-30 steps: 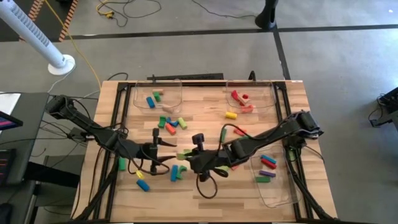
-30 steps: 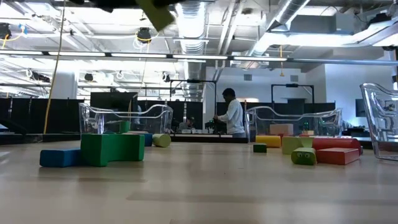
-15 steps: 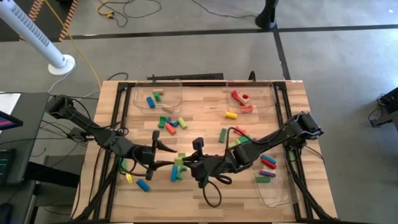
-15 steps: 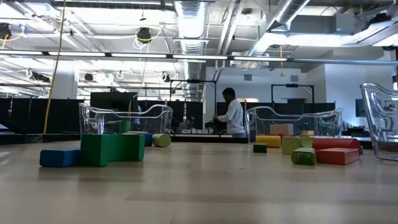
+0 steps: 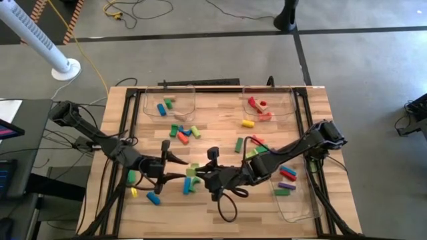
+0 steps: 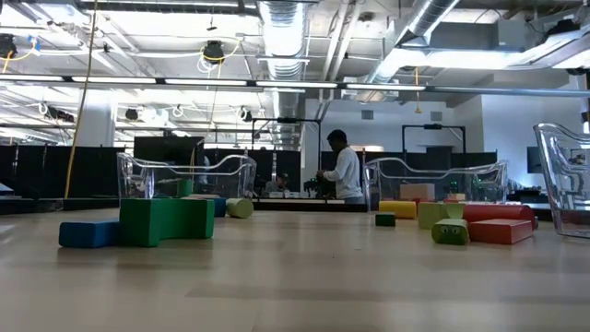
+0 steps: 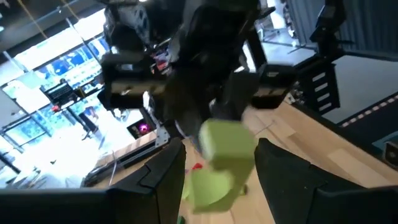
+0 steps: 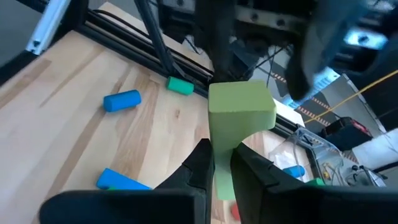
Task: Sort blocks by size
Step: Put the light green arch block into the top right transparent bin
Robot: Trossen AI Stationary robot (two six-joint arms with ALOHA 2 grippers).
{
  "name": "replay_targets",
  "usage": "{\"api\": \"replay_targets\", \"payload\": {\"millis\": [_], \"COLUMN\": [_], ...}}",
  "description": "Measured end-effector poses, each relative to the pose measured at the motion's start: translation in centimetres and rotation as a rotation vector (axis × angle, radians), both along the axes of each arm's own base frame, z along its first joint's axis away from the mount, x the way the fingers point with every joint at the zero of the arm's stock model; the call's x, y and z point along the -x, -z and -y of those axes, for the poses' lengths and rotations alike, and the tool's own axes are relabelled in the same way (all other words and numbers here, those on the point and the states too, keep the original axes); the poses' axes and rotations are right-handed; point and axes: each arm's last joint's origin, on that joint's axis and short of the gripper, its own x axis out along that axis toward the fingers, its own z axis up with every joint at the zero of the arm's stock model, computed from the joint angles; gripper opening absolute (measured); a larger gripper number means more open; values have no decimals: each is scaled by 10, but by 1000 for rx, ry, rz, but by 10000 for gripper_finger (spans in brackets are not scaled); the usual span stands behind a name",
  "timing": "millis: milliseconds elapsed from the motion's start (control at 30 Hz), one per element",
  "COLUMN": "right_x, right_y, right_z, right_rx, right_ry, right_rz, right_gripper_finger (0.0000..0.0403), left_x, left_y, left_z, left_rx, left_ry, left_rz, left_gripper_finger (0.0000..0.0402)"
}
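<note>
This was a large open lab or workshop hall: exposed ducts (image 6: pixel 286 28) and strip lights ran overhead, the floor (image 5: pixel 200 57) was bare concrete with loose cables (image 5: pixel 137 10), and a person (image 6: pixel 343 171) stood at distant workbenches

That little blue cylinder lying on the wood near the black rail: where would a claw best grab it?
Probably around the middle of the blue cylinder, coming straight down from above. It lies on its side with nothing touching it, so the claw's fingers could drop on either side of its curved flanks. Gripping it end to end would need a wider opening.
</note>
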Motion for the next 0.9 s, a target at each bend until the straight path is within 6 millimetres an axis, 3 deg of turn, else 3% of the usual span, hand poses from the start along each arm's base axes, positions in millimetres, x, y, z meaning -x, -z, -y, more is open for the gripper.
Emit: {"api": "replay_targets", "payload": {"millis": [367, 667, 900], "right_x": [1, 0, -3], "right_y": [-2, -13, -16], "right_z": [-4, -4, -1], "right_rx": [-1, -3, -11], "right_ry": [-11, 2, 14], "right_rz": [2, 38, 65], "right_gripper_finger": [67, 67, 67], "left_x": [3, 3, 3], "left_y": [-2, -2, -5], "left_z": [2, 2, 2], "left_rx": [-55, -69, -63], "left_ry": [-6, -14, -15], "left_rz": [16, 22, 51], "left_gripper_finger": [193, 278, 292]}}
